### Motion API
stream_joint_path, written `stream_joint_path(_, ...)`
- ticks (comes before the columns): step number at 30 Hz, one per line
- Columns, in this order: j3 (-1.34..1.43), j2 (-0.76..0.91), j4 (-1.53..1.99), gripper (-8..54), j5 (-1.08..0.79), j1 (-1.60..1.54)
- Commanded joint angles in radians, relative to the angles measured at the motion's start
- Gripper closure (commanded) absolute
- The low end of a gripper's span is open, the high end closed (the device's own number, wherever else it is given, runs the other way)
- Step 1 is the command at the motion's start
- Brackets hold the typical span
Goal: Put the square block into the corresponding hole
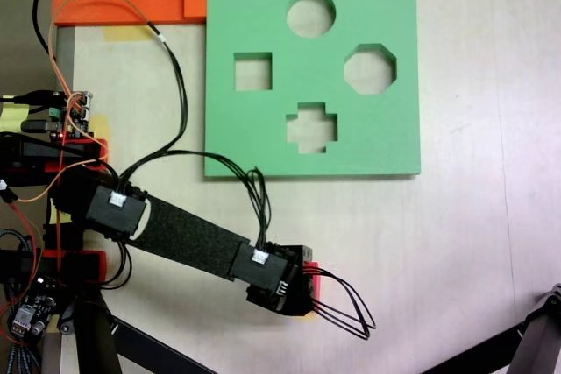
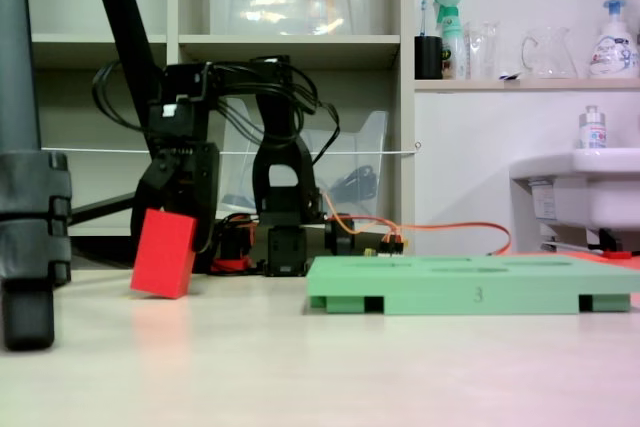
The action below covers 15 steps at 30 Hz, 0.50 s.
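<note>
I see the square block (image 2: 163,253) tilted on one lower edge, its bottom just touching the surface (image 2: 320,367), with the arm's fingers (image 2: 172,209) closed against its sides. They appear clamped on it, though the tips themselves are hidden behind the block. From above, the wrist covers the block and just a red sliver (image 1: 321,274) peeks out. The corresponding hole (image 1: 252,72) in the green board (image 1: 386,129) lies well apart, up and slightly left in that view, across the board's near edge.

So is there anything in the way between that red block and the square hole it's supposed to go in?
Nothing visible. The red block hangs tilted at the gripper, and bare table lies between it and the green board. The square hole is open and empty.
</note>
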Motion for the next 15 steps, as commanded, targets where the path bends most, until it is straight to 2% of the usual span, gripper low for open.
stream_joint_path(1, 0.003, 0.058, 0.080, 29.8, 0.028, 0.020)
stream_joint_path(8, -0.017, 0.245, 0.172, 30.8, 0.123, -0.009)
stream_joint_path(12, -0.028, 0.336, 0.250, 31.0, 0.288, -0.112)
stream_joint_path(15, -0.029, 0.388, 0.296, 31.0, 0.468, -0.341)
